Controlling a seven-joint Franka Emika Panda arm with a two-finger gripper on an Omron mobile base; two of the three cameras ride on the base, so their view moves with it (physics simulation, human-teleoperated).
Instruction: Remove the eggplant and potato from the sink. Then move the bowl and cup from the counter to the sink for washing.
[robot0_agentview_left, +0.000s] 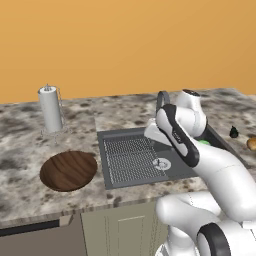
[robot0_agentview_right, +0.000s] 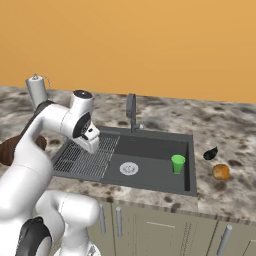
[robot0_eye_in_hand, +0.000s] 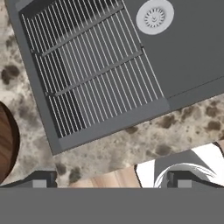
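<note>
The green cup (robot0_agentview_right: 178, 163) stands upright inside the dark grey sink (robot0_agentview_right: 150, 150), at its right end. To the right of the sink, the nearly black eggplant (robot0_agentview_right: 210, 153) and the orange-tan potato (robot0_agentview_right: 220, 171) lie on the speckled counter (robot0_agentview_right: 230, 140). On the counter left of the sink rests the brown wooden bowl (robot0_agentview_left: 68, 170); its rim (robot0_eye_in_hand: 6, 144) also shows at the hand view's left edge. My gripper (robot0_eye_in_hand: 111, 179) hangs open and empty over the front left of the sink, above the ribbed grid (robot0_eye_in_hand: 92, 65). My arm hides most of the bowl in the right base view.
A paper towel holder (robot0_agentview_left: 50, 109) stands at the back left of the counter. The curved grey faucet (robot0_agentview_right: 131, 111) rises behind the sink. The round silver drain (robot0_agentview_right: 129, 168) sits mid-basin. Beige cabinets (robot0_agentview_right: 165, 225) run below the counter's front edge.
</note>
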